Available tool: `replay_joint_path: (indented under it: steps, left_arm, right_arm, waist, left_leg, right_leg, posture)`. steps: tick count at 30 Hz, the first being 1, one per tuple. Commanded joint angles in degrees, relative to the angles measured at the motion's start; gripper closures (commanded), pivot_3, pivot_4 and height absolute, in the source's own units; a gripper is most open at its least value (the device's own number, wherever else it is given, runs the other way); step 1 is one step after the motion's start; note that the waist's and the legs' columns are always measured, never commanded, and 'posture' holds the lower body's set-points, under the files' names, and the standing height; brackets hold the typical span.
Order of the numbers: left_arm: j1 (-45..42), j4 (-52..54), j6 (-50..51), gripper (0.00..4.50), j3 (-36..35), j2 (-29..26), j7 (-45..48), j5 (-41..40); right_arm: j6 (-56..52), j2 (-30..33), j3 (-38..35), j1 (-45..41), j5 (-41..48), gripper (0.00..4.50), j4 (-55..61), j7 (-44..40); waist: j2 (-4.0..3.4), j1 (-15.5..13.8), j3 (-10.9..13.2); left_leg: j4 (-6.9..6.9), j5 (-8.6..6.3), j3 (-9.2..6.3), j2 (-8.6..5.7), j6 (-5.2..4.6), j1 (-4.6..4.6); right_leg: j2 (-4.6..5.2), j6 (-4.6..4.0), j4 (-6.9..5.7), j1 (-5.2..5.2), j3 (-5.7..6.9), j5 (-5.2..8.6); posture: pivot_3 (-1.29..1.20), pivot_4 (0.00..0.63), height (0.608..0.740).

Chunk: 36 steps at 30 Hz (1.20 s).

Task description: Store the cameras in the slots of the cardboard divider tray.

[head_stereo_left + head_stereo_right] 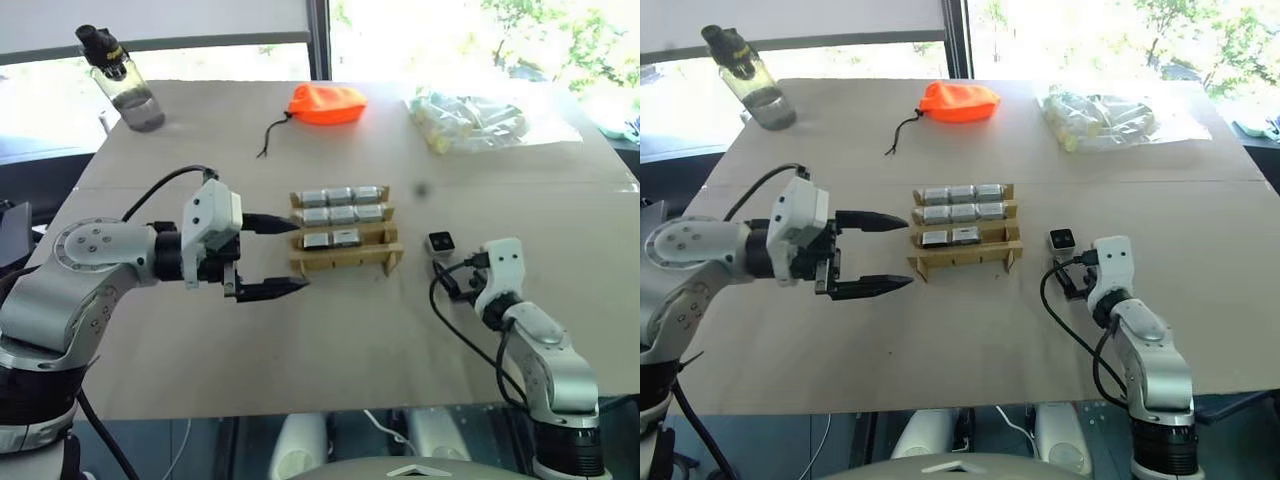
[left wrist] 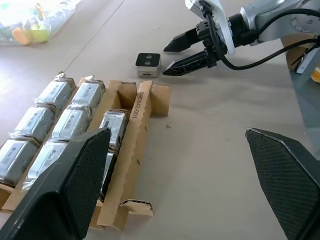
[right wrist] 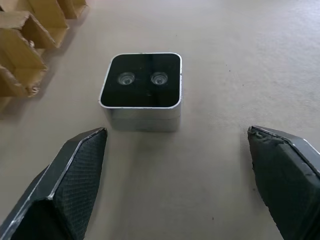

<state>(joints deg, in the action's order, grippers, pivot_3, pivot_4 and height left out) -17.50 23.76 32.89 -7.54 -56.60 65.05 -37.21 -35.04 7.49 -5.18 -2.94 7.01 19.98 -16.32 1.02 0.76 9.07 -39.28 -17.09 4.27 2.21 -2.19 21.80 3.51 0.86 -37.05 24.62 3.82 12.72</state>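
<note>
The cardboard divider tray (image 1: 345, 262) lies mid-table. Several silver cameras (image 1: 340, 213) fill its back and middle rows, and two more sit in the front row. The front row's right slot (image 1: 373, 236) is empty. One loose camera (image 3: 142, 92) lies lens face up on the table, just right of the tray. My right gripper (image 3: 177, 132) is open, low over the table, with its fingertips just short of that camera and spread wider than it. My left gripper (image 1: 300, 253) hangs open at the tray's left end, pointing along it and touching nothing.
An orange pouch (image 1: 327, 103) with a black cord lies at the back centre. A clear bag of pale items (image 1: 470, 120) is at the back right, and a bottle (image 1: 120, 80) at the back left. A black cable (image 1: 445, 300) loops beside my right wrist.
</note>
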Motion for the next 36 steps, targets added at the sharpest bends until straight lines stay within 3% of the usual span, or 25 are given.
replay_joint_path:
  steps: [1,9,27,30,32,34,36]
  left_arm:
    - [-0.63,0.85,-0.76,0.00,-0.89,0.30,-0.71,0.17]
    - [1.35,1.85,-0.25,0.00,-2.43,-0.39,-1.92,0.25]
    - [1.74,1.95,-0.48,0.00,-2.58,-0.57,-2.47,0.57]
    - [1.71,1.98,-0.56,0.00,-2.54,-0.47,-2.43,0.58]
    - [1.59,1.94,-0.63,0.00,-2.36,-0.37,-2.41,0.63]
    - [0.86,1.67,-0.53,0.00,-1.88,0.01,-2.53,0.55]
    - [-1.48,1.23,0.17,0.00,-0.72,0.96,-2.99,0.17]
  right_arm:
    - [4.05,-0.54,0.91,-1.15,-0.36,0.04,-3.25,1.49]
    - [9.73,-0.38,2.50,-4.14,-0.98,0.04,-9.43,2.48]
    - [9.55,-4.12,5.07,-8.12,-1.07,0.04,-11.78,6.09]
    - [9.70,-3.78,5.95,-7.47,-1.72,0.79,-10.87,6.32]
    - [9.67,-3.43,6.34,-7.38,-2.04,1.84,-10.33,6.37]
    - [9.25,-2.92,5.95,-7.48,-1.97,2.49,-9.47,6.45]
    - [9.36,-2.06,4.89,-7.38,-1.04,2.50,-7.98,5.67]
  waist:
    - [0.02,0.02,-0.02]
    - [0.13,0.03,-0.08]
    - [0.14,-0.02,-0.09]
    - [0.14,-0.02,-0.09]
    - [0.14,0.00,-0.08]
    - [0.14,0.02,-0.08]
    - [0.13,0.01,-0.08]
  left_leg:
    - [0.00,0.00,0.00,0.01,0.00,-0.01]
    - [0.00,0.00,0.02,0.03,0.00,0.00]
    - [0.00,0.00,0.00,0.03,0.00,0.05]
    - [0.00,0.00,-0.02,0.03,0.00,0.05]
    - [0.00,0.00,-0.03,0.03,0.00,0.04]
    - [0.00,0.00,-0.02,0.03,0.00,0.04]
    - [0.01,0.00,-0.01,0.03,0.00,0.03]
  right_leg:
    - [-0.01,0.00,0.00,0.00,-0.01,0.00]
    - [0.00,0.00,0.01,0.00,-0.04,0.00]
    - [0.03,-0.01,0.04,0.00,-0.04,-0.01]
    - [0.03,-0.01,0.03,0.00,-0.04,-0.01]
    - [0.02,-0.01,0.03,0.00,-0.04,-0.01]
    - [0.02,-0.01,0.02,0.00,-0.04,-0.01]
    - [0.02,-0.01,0.02,0.00,-0.04,-0.01]
  posture:
    - [0.00,0.150,0.726]
    - [0.00,0.150,0.726]
    - [0.00,0.150,0.726]
    - [0.00,0.150,0.726]
    - [0.00,0.150,0.726]
    - [0.00,0.150,0.726]
    - [0.00,0.150,0.726]
